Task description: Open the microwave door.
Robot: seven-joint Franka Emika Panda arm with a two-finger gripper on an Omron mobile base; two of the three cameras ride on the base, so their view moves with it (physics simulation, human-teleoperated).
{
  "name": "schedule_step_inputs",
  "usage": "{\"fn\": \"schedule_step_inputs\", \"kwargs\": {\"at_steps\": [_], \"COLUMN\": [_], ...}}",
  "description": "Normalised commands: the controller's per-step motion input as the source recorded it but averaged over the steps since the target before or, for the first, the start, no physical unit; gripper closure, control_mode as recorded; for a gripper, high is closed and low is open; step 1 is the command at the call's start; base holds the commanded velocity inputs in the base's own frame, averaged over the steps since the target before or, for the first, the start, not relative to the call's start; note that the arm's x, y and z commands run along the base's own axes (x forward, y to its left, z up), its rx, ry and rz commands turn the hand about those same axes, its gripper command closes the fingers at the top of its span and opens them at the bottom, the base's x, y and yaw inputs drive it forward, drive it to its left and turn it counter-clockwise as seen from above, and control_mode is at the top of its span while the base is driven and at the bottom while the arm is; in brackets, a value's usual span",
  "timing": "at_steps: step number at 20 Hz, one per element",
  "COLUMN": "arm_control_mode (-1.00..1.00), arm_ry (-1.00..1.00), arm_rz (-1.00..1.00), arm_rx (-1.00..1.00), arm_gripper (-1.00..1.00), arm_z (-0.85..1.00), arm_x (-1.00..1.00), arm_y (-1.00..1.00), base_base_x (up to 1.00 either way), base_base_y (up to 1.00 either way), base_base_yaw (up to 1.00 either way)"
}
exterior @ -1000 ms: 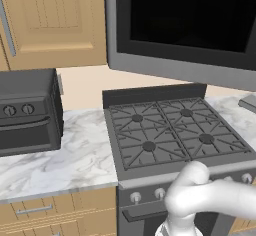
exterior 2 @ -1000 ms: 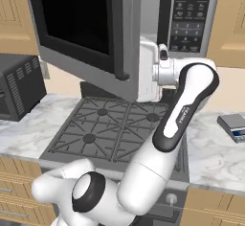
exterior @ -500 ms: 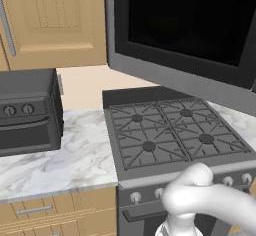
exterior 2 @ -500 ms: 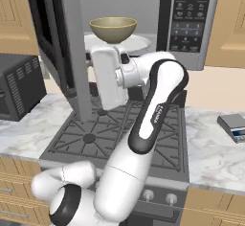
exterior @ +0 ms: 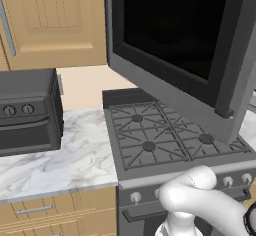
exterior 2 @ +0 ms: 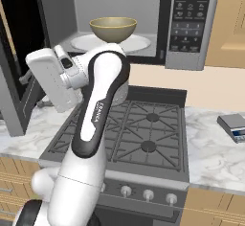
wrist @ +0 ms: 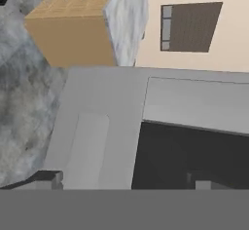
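— The microwave door [exterior: 180, 55] stands much wider than half a second ago; its free edge now hangs out over the front of the stove [exterior: 165, 137], hinged at the left.

— And from the right side, the door [exterior 2: 16, 67] has swung clear to the left edge. The cavity is fully uncovered, with an olive bowl [exterior 2: 113, 29] on the white plate [exterior 2: 139, 43], where a second ago the door covered it.

— The arm followed it leftward. The gripper [exterior 2: 36, 100] sits low at the door's inner face; its fingers are spread wide apart.

— To the left, the toaster oven [exterior: 27, 112] stands on the marble bench [exterior: 75, 165], well apart from the door. On the right, bare bench [exterior 2: 215, 148] runs to a small scale [exterior 2: 233, 127].
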Motion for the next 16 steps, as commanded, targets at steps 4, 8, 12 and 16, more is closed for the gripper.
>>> {"fn": "schedule_step_inputs", "kwargs": {"at_steps": [4,8,12,16], "arm_control_mode": [-1.0,-1.0,-1.0,-1.0], "arm_ry": [-0.1,-0.02,0.0,-0.01], "arm_rz": [0.0,-0.06,-0.21,-0.38], "arm_rx": [-0.05,-0.07,-0.08,-0.1], "arm_gripper": [-1.0,-1.0,-1.0,-1.0], "arm_z": [0.0,0.0,0.0,-0.11], "arm_x": [-0.01,0.14,0.52,0.78], "arm_y": [1.0,1.0,1.0,0.89], "base_base_x": [0.0,0.0,0.0,0.0], "base_base_y": [0.0,0.0,0.0,0.0], "base_base_yaw": [0.0,0.0,0.0,0.0]}}
